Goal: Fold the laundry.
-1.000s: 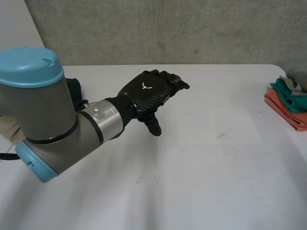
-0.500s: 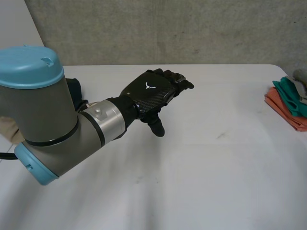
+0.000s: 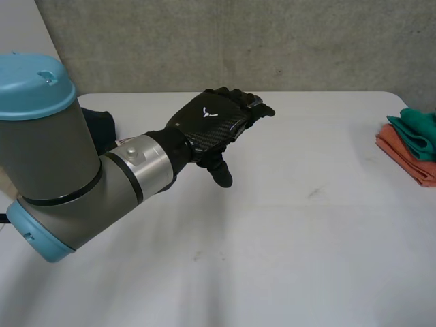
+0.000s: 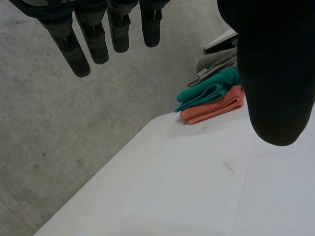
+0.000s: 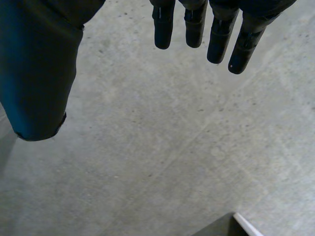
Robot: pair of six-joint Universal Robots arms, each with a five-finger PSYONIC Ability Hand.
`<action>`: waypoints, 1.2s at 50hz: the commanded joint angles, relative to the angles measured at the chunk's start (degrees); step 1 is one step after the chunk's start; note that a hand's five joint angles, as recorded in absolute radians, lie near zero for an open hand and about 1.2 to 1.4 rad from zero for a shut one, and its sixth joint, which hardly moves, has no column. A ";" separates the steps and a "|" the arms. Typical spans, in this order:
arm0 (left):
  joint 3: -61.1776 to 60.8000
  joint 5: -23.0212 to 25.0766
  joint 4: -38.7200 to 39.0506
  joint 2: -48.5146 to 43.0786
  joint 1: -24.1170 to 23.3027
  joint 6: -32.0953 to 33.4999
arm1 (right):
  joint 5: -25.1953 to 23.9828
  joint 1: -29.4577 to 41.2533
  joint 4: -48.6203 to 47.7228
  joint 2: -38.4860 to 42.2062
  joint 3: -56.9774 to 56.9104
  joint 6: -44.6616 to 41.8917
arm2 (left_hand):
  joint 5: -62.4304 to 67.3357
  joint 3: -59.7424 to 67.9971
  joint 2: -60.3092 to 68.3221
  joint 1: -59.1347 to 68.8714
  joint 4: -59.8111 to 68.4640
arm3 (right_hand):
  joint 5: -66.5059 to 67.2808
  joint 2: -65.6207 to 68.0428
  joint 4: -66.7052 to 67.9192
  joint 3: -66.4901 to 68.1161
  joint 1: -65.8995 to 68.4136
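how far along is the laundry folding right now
Partly done: a teal cloth lies folded on a folded orange cloth at the right edge of the table, with grey cloth behind them. In hand: nothing; the left hand hovers open above the table and the right hand is open over the floor. Left: the dark and beige clothes at the table's left edge, though unfolded pieces elsewhere cannot be judged from here.

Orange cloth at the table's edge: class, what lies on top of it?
A folded teal cloth lies on the orange cloth, covering most of its top. Grey fabric shows just past the teal one. Anything tucked between the folds is hidden.
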 commanded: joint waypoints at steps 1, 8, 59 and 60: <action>-0.33 0.09 0.00 0.34 0.48 -0.01 | 0.57 0.09 0.46 -2.73 2.53 0.06 | 2.36 2.76 3.09 3.72 3.22 | -3.59 -2.66 -3.70 -2.31 -2.32; -1.56 0.09 0.00 1.13 1.53 -0.10 | 14.35 3.68 0.89 -6.42 0.34 1.02 | 2.36 2.76 3.09 3.72 3.22 | -3.59 -2.66 -3.70 -2.31 -2.32; 13.99 1.85 7.82 -28.66 39.33 20.56 | 19.38 68.83 5.46 -20.31 41.02 -16.82 | 15.45 15.85 16.18 16.81 16.31 | -3.59 -2.66 -3.70 -2.31 -2.32; 14.77 1.41 7.82 -29.27 39.33 20.64 | 19.38 68.56 5.46 -20.39 41.20 -16.82 | 20.14 20.54 20.87 21.50 21.01 | -3.59 -2.66 -3.70 -2.31 -2.32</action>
